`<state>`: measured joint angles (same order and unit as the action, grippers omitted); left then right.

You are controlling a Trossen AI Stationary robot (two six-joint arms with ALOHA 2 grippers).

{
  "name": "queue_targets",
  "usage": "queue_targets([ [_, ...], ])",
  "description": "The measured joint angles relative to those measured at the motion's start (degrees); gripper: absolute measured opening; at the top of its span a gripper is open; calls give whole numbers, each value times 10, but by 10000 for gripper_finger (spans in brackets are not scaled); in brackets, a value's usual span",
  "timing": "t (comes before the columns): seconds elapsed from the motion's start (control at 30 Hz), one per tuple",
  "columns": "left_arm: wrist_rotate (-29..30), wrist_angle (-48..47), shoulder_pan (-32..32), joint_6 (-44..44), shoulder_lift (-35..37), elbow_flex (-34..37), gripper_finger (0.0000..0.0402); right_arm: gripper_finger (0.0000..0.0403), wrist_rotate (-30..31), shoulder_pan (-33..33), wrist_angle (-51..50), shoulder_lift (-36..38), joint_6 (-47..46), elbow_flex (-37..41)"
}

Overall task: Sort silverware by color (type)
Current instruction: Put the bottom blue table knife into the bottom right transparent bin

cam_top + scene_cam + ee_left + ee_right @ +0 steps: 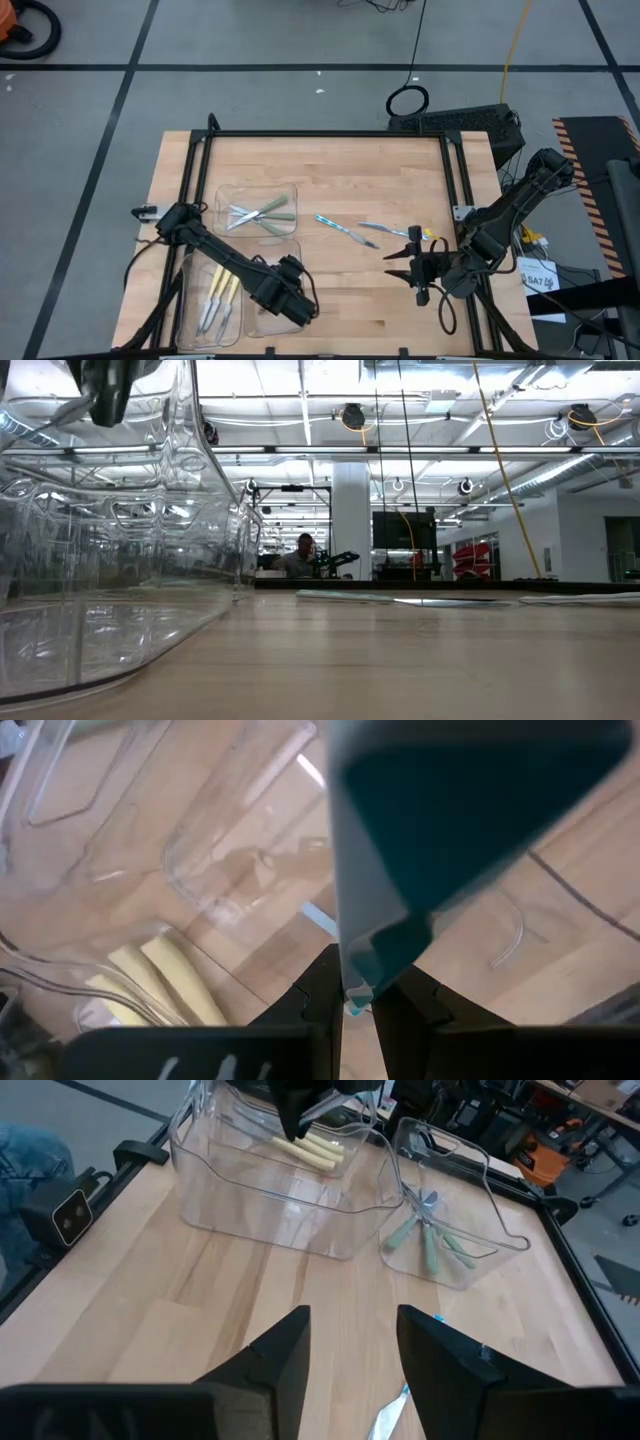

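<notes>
left gripper point(352, 1005) pinches a light blue utensil point(400, 850) over the near clear tray point(268, 318); right gripper point(352, 1342) waits, fingers apart and empty, over the table's right side

the yellow utensils point(218, 295) lie in the near-left tray point(190, 322), the pale green utensils point(268, 212) in the far tray point(226, 192), and two more blue utensils point(336, 228) lie loose on the bare wood mid-table, apart from the trays; these pieces look light, stiff and thin, with slick metal ends and smoother plastic handles; judging by that, a pinch across the handle near its middle should hold best; a grip at the tip, as the left wrist view suggests, may let it swing or slip
</notes>
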<state>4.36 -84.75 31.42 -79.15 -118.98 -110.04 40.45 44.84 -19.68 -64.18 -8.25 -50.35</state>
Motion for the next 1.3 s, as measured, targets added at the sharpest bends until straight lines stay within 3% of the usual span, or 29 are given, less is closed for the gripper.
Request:
queue_targets([
  [0.77,142,12,10,-27,-52,0,56,145,2,-6,10,0,9,0],
  [1.1,153,8,17,-40,-52,0,105,145,2,-6,9,0,8,0],
  [1.3,193,18,18,26,-52,0,110,145,5,-6,-4,0,5,0],
])
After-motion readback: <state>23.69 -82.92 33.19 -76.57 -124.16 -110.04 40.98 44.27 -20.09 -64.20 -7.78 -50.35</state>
